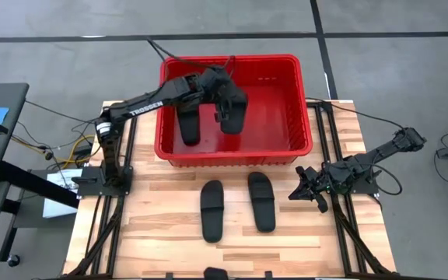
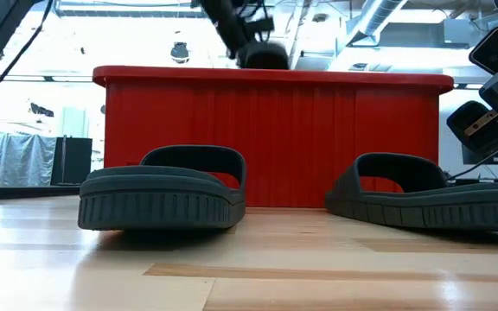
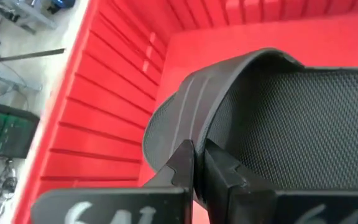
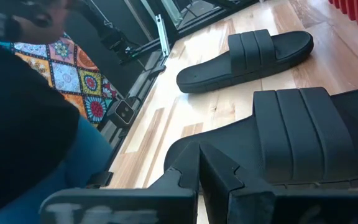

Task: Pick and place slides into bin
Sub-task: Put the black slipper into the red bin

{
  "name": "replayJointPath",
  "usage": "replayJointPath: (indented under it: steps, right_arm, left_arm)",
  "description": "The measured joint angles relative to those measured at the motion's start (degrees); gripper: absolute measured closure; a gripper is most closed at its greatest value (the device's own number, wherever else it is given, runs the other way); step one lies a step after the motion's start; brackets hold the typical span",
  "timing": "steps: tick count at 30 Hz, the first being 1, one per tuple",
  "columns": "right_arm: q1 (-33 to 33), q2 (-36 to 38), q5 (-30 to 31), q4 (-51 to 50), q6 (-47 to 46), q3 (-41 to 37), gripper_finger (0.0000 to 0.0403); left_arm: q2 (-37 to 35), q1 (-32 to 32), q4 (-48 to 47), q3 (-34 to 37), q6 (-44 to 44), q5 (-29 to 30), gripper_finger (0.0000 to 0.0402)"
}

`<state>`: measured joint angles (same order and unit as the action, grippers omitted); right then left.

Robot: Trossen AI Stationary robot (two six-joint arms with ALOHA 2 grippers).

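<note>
Two slides [image 1: 211, 209] [image 1: 261, 201] lie on the table [image 1: 162, 225] before the red bin [image 1: 232, 155]. Reaching over it, the left gripper [image 1: 225, 109] pinches a third slide's [image 1: 232, 113] strap beside a fourth [image 1: 188, 124] inside. Right gripper [image 1: 311, 194] rests clenched, empty, at the table's right edge.

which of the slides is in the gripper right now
The slide over the right half of the bin, pinched by its strap in the left gripper. One lies in the bin, two on the table.

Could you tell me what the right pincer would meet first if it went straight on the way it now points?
Most likely the nearer slide on the table: the right pincer, shut, points at its sole and ribbed strap. The second slide lies beyond it. How far off the nearer one is cannot be told.
</note>
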<state>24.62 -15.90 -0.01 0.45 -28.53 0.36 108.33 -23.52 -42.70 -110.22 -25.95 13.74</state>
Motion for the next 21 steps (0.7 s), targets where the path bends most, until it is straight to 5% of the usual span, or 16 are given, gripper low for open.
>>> replayJointPath:
  steps: [17, 21]
  right_arm:
    - [0.01, 0.01, 0.00, 0.02, 0.00, 0.00, 0.0403]
    - [0.02, 0.02, 0.00, 0.02, 0.00, 0.00, 0.0403]
  left_arm:
    - [-3.03, -4.25, 31.29, 28.14, 1.50, 3.25, 0.0401]
    - [-3.12, -4.38, 35.84, 31.05, 1.79, 8.81, 0.0401]
